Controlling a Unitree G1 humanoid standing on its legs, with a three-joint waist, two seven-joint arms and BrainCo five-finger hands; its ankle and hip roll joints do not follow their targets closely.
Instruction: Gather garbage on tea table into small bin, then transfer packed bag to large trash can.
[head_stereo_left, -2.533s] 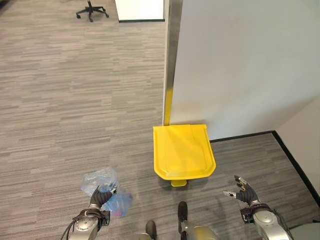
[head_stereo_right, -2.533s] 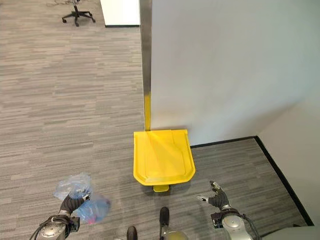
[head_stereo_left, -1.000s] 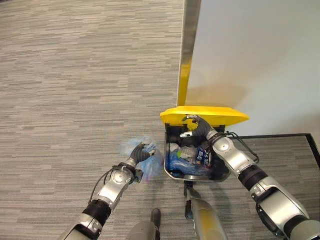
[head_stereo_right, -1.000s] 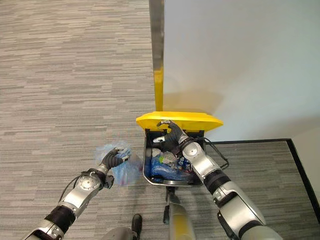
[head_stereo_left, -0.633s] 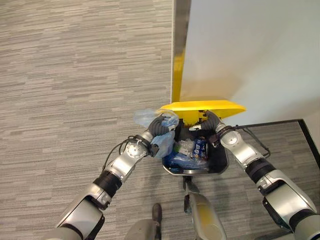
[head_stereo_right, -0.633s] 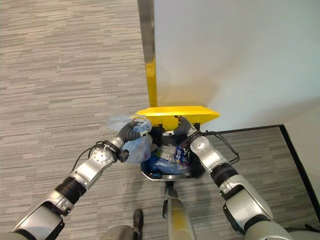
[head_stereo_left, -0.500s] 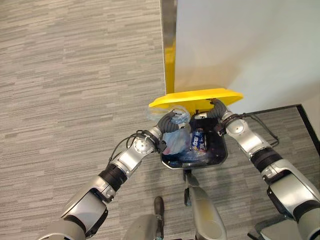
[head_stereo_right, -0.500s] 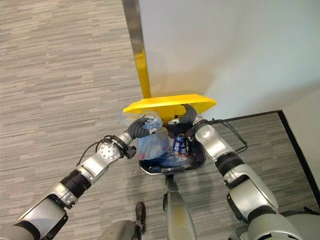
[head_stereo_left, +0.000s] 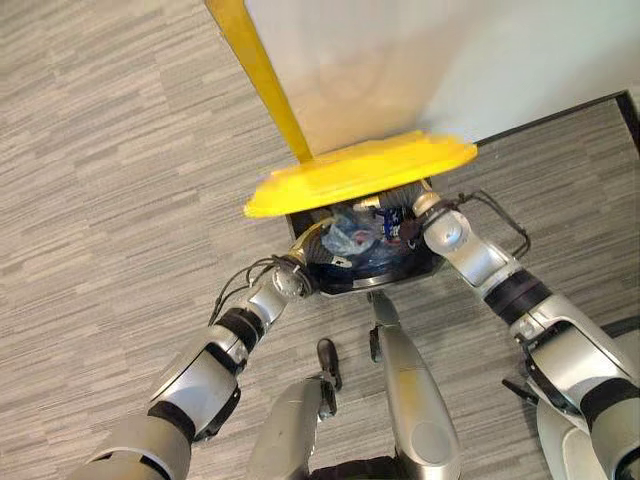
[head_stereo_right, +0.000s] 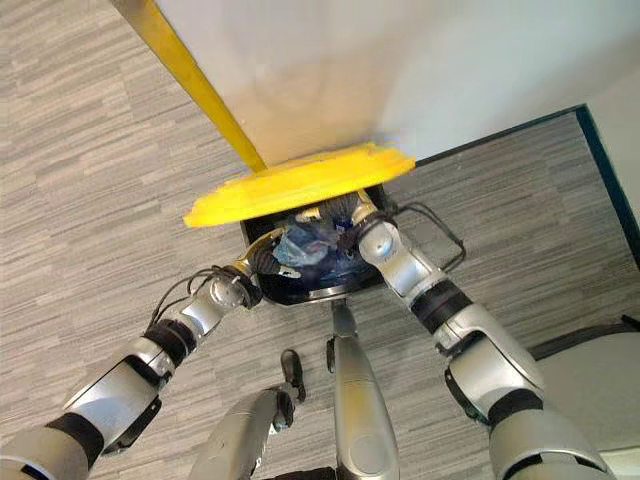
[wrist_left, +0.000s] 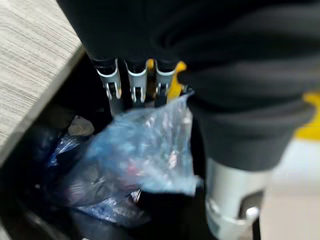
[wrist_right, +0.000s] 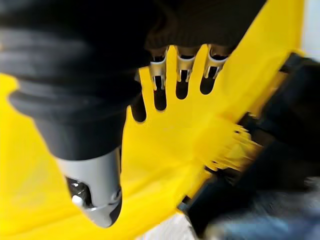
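Covering the floor is grey striped carpet (head_stereo_left: 110, 170), which meets a pale wall (head_stereo_left: 400, 50) with a dark skirting line; a yellow vertical strip (head_stereo_left: 262, 75) runs along the wall's edge. The large trash can (head_stereo_left: 400, 268), black-bodied, stands against the wall with its yellow lid (head_stereo_left: 360, 175) raised.

Both arms reach under the lid. The left hand (wrist_left: 131, 82) is inside the can's opening, and the clear bluish packed bag (wrist_left: 135, 155) hangs at its fingertips within the can, above other refuse. The left wrist view shows the fingers extended toward the bag's gathered top; whether they pinch it cannot be told. The right hand (wrist_right: 180, 75) presses straight, spread fingers against the underside of the lid, with the can's black rim alongside.

The eye views give the room, both arms and the lid, which hides part of the right hand there; part of the bag (head_stereo_right: 300, 245) is seen below the lid's edge. The wrist views give a closer look at the fingers and the can's interior.
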